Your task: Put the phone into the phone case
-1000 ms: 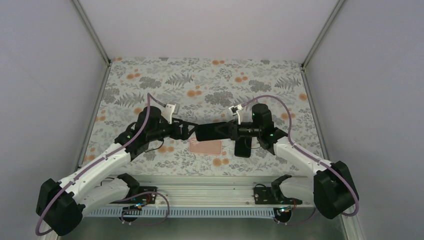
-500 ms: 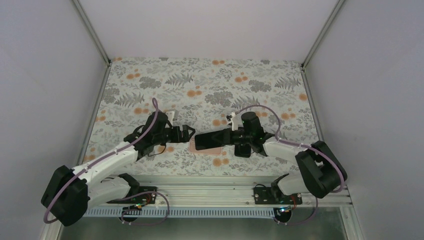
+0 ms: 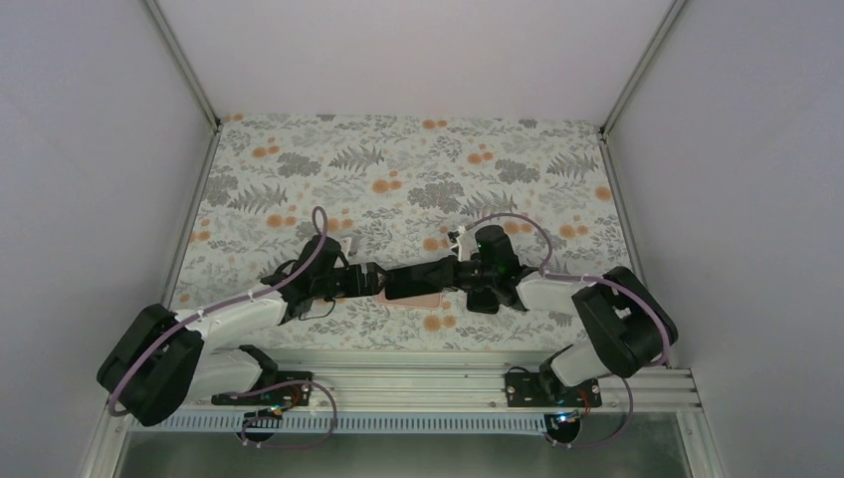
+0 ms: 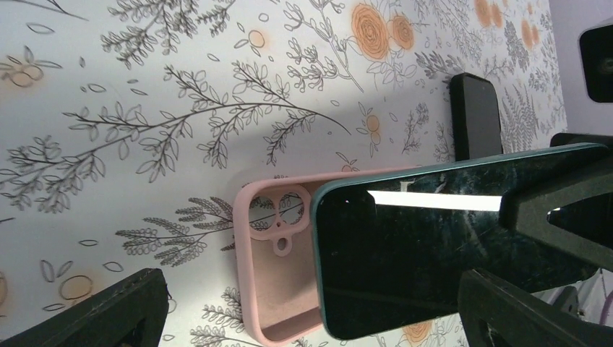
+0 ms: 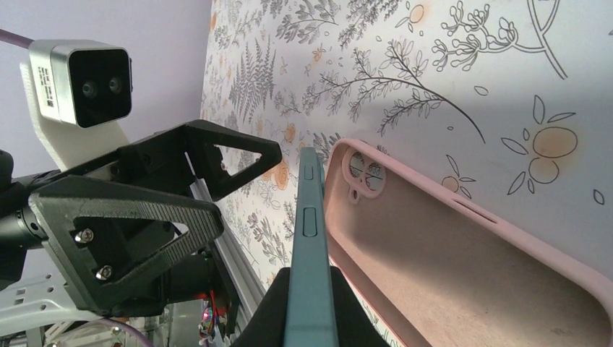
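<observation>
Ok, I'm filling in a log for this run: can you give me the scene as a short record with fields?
phone: dark, gripped by the right hand, hanging over the case, not seated in it
case: pink, lying open side up on the table, nothing inside
left hand: open, at the phone's free end
right hand: shut on the phone
task: not yet done
</observation>
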Tool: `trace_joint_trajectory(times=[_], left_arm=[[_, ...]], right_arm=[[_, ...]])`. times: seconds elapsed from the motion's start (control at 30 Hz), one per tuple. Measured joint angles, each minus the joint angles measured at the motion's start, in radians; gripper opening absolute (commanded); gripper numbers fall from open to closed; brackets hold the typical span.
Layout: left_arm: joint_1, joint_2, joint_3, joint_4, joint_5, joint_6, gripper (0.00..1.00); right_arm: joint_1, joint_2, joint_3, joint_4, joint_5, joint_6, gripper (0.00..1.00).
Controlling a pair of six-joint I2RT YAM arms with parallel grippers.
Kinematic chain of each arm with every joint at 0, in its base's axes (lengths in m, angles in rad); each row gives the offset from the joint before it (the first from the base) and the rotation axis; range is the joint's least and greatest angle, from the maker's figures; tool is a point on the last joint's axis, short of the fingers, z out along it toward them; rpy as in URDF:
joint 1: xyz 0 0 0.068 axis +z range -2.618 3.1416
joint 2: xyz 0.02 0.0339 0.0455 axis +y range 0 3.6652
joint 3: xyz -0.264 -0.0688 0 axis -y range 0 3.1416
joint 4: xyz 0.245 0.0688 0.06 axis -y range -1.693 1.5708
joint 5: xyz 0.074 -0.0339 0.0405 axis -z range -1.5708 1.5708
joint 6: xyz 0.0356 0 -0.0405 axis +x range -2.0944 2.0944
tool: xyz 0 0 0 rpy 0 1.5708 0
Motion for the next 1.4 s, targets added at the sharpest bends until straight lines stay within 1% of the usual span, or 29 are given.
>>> trace_joint_trajectory(times=[0.37,0.7,1.4], left_arm=[[-0.024,0.109,-0.017,0.124,0.048,-0.045,0.98],[-0.05,0.183,-0.017,0.192,0.069,-0.068,0.98],[-0.078,0.208,-0.017,0.242,0.071,-0.09,0.98]], right_arm=[[0.02,0.085,-0.016,0.085,-0.003,0.071,0.04],[0.02,0.118,-0.027,0.156,-0.003,0.125,0.04],[0.019,0.153,-0.026,0.157,0.006,0.193,0.04]])
